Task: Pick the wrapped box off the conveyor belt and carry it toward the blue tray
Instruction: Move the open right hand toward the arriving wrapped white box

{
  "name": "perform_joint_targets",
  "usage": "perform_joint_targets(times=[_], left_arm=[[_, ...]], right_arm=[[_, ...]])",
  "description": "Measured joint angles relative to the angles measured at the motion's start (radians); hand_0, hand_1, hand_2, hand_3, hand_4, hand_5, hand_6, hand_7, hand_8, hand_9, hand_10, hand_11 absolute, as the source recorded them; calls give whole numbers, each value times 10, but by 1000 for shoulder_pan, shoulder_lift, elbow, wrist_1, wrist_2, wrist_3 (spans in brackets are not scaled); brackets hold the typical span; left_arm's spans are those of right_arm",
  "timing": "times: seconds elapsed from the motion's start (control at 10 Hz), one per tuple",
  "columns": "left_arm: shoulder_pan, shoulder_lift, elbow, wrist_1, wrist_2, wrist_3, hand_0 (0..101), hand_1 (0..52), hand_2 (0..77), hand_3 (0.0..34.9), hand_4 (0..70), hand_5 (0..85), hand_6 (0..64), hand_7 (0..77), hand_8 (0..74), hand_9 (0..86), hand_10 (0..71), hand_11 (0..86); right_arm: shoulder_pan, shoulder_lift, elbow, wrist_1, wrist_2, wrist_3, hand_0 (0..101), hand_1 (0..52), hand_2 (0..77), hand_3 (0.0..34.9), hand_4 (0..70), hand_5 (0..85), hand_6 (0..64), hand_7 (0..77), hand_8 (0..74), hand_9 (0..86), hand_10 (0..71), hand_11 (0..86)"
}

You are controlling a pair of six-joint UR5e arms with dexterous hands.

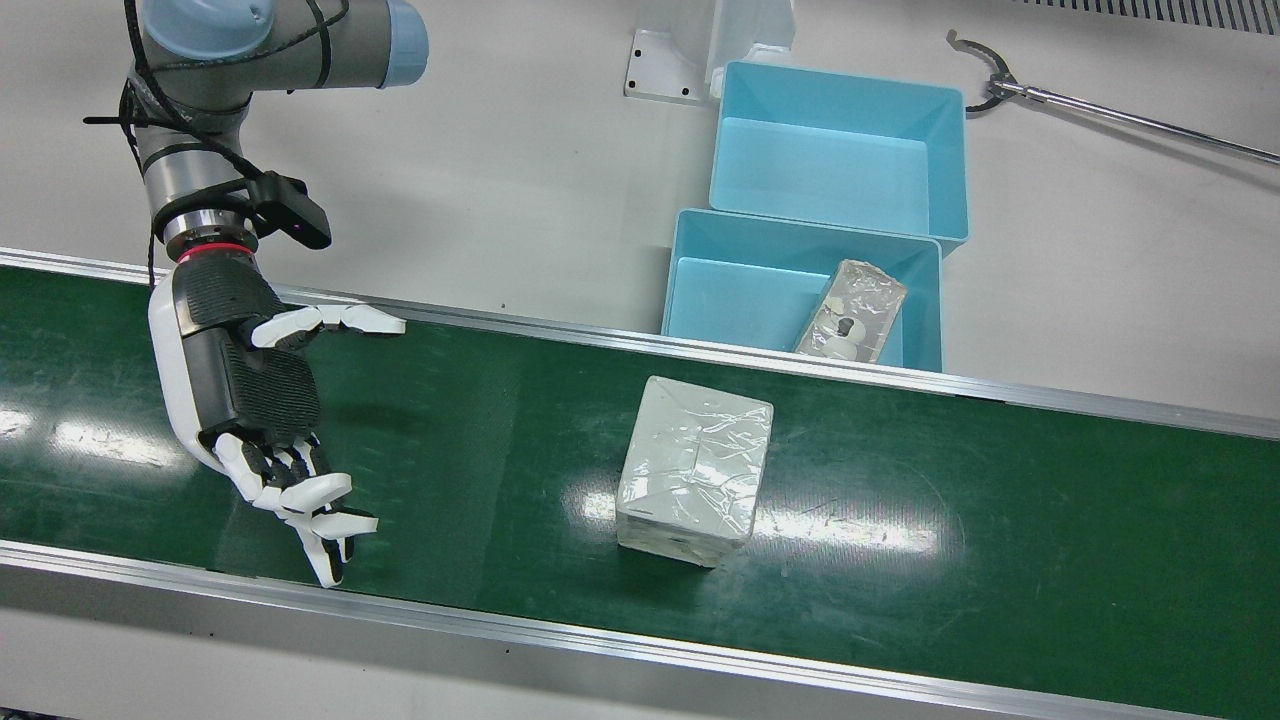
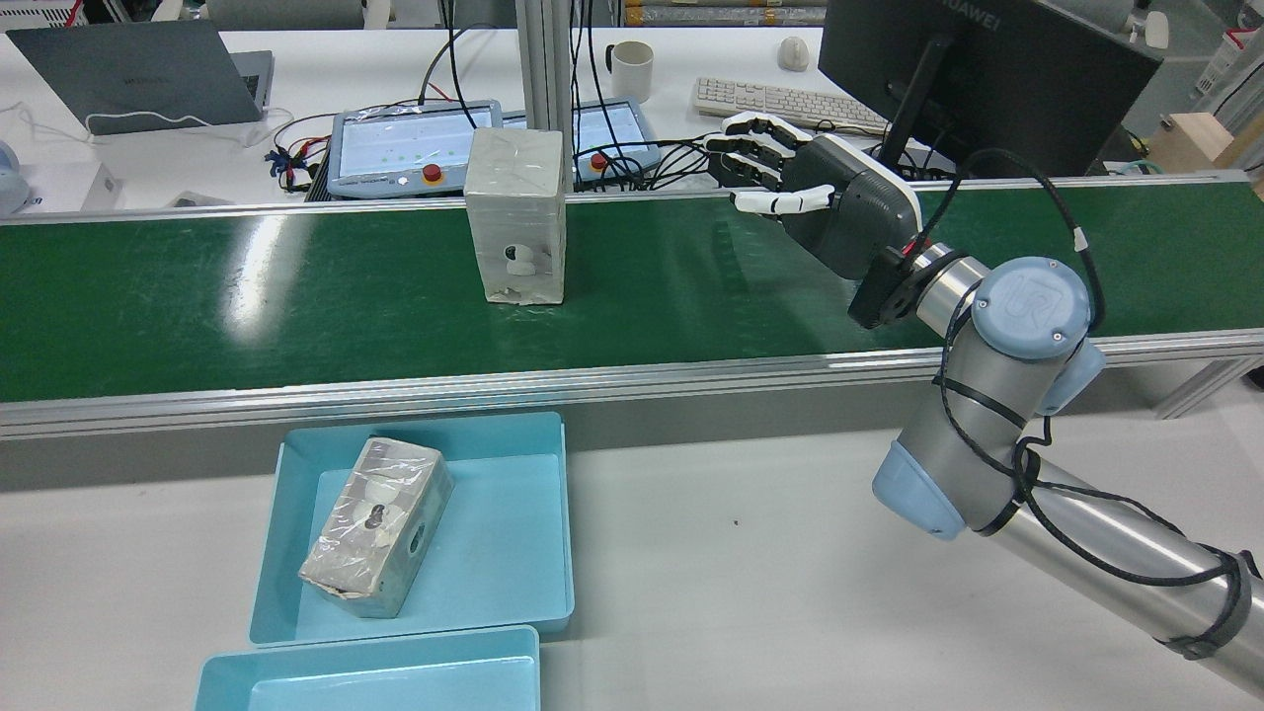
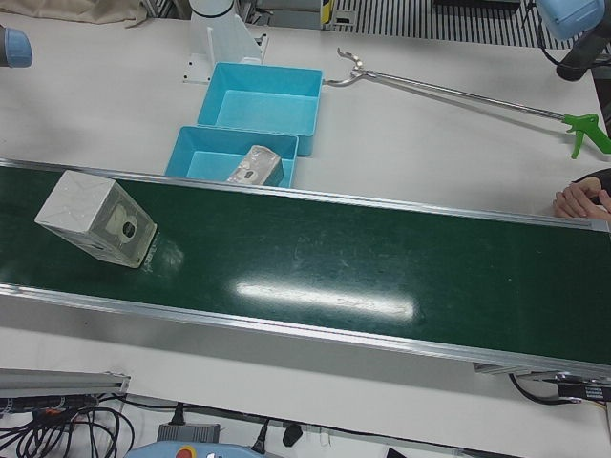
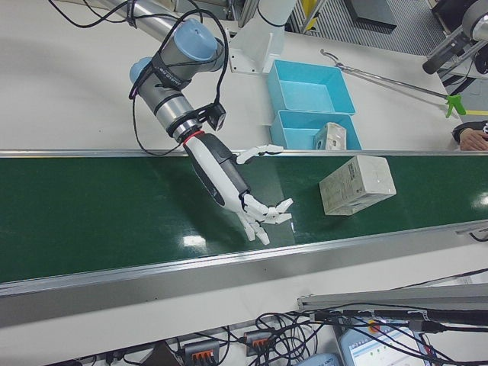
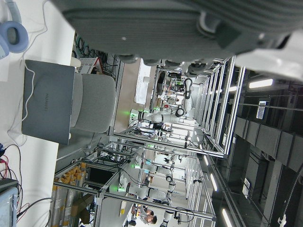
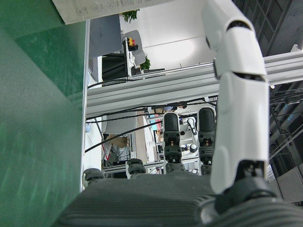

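Box [image 1: 696, 470] wrapped in film upright on my green belt [image 1: 1000, 520], right hand [image 1: 255, 400] well apart, fingers [image 1: 330, 520] spread and empty, left hand's [image 5: 189, 28] fingers I cannot tell, blue tray [image 1: 700, 290] beside belt.

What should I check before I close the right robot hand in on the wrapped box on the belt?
1. Right robot hand open and empty, fingers spread: ok.
2. Wrapped box standing on the conveyor belt, clear of both rails: ok.
3. Belt between hand and box free of obstacles: ok.
4. Hand close enough to grasp: not ok, a clear gap remains.
5. Near blue tray has room: ok, though one wrapped package already lies at one side.
6. Belt stopped or running: cannot tell.
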Motion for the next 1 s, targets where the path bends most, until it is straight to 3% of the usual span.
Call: perform_joint_targets(times=[1.0], left_arm=[[0, 0, 0, 0, 0, 0, 0, 0, 11, 0, 0, 11, 0, 5, 0, 0, 5, 0]], right_arm=[[6, 0, -1, 0, -1, 0, 494, 175, 202, 249, 136, 371, 49, 273, 0, 65, 0, 11]])
